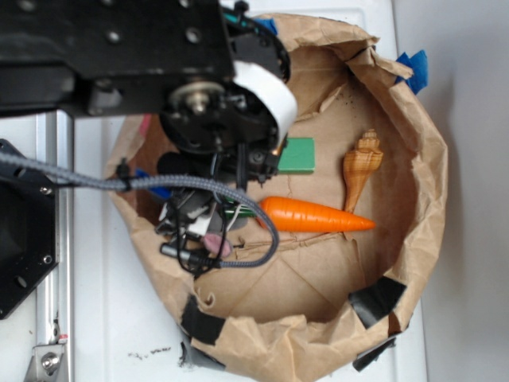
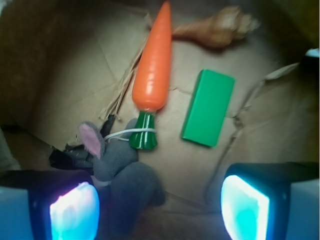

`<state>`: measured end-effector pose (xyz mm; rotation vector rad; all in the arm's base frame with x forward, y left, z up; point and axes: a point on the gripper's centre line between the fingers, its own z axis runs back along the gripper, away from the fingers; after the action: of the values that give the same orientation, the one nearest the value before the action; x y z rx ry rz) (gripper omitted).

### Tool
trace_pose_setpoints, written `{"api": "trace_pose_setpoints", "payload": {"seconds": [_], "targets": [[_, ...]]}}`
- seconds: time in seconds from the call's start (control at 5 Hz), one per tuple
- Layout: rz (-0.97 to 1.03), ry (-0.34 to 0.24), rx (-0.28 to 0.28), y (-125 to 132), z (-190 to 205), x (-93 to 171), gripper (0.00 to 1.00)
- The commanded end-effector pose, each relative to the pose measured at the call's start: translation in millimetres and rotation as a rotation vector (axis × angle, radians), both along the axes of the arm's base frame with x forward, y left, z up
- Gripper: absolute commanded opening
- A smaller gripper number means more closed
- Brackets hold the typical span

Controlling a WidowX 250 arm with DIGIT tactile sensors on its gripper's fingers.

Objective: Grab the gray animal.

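Observation:
The gray animal (image 2: 122,172) is a small gray plush toy with a pink ear, lying on the brown paper floor in the wrist view. It rests below my jaws, close to the left finger (image 2: 72,210) and far from the right one (image 2: 245,207). My gripper (image 2: 160,210) is open, with a wide gap. In the exterior view the gripper (image 1: 203,239) is well above the floor at the left inside of the paper bowl, and only a pink bit of the animal (image 1: 216,245) shows under it.
An orange carrot (image 2: 154,62) with a green top lies just beyond the animal. A green block (image 2: 208,107) and a tan seashell (image 2: 215,29) lie farther off. The crumpled paper wall (image 1: 421,159) rings the area. A black cable (image 1: 199,187) hangs by the gripper.

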<state>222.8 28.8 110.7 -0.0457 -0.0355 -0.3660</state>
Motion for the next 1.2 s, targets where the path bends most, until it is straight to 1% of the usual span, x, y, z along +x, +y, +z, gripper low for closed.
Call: {"api": "trace_pose_setpoints", "payload": {"seconds": [0.0,0.2,0.4,0.6,0.8,1.0], "targets": [[-0.006,-0.028,-0.009,-2,-8,-3,1.0],[-0.024,-0.024,-0.027,-6,-16,-4,1.0],[-0.013,-0.022,-0.064,-2,-18,-4,1.0],[0.037,-0.048,-0.075,12,-7,2,1.0],[0.079,-0.053,-0.079,24,-9,7,1.0],[0.066,-0.041,-0.083,21,-15,9,1.0]]}}
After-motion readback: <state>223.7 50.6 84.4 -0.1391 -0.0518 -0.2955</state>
